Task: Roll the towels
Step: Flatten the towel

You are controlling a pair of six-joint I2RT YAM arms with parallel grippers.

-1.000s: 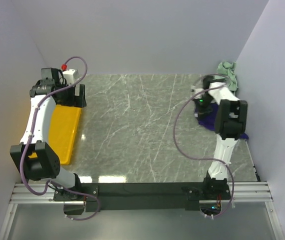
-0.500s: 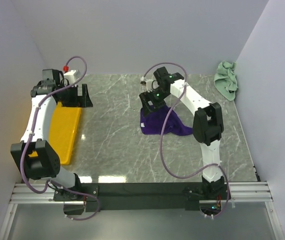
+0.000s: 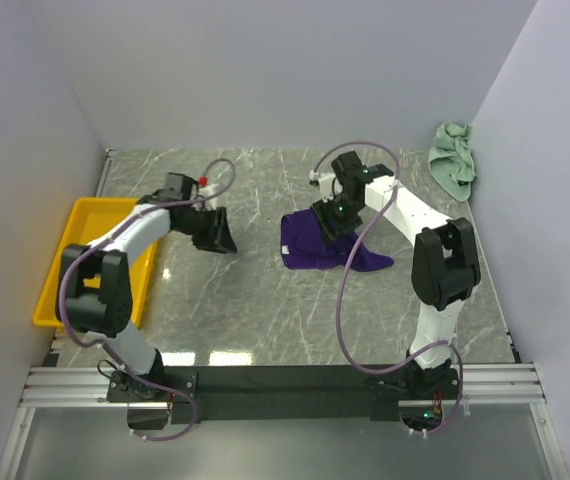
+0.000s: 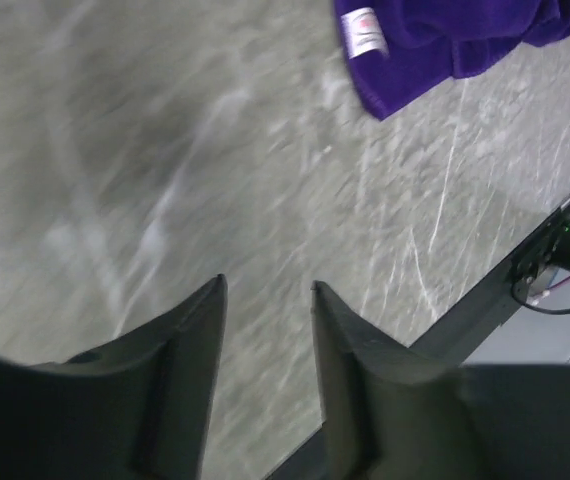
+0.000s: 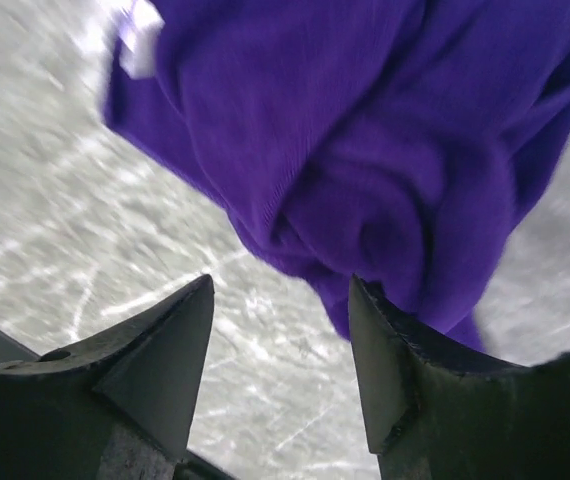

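The deep purple towel (image 3: 310, 248) lies crumpled in a heap mid-table, a corner trailing right. Its white label (image 4: 365, 26) shows in the left wrist view, where the purple towel (image 4: 445, 35) sits far beyond the tips. My right gripper (image 3: 328, 218) hovers at the heap's near edge, open; in its wrist view the right gripper (image 5: 280, 285) has bare table between the jaws and the purple folds (image 5: 385, 130) just past its right finger. My left gripper (image 3: 215, 232) stands left of the towel, and the left gripper (image 4: 265, 290) is open a narrow gap, empty. The mint green towel (image 3: 453, 160) is bunched at the far right corner.
A yellow tray (image 3: 53, 285) lies along the left wall, behind the left arm. The black base rail (image 4: 555, 235) with a cable runs along the near table edge. Walls close in the table on the left, back and right.
The right gripper carried the purple towel from the right side to mid-table and let it go. The left arm swung from above the tray toward the towel, its jaws narrowing.
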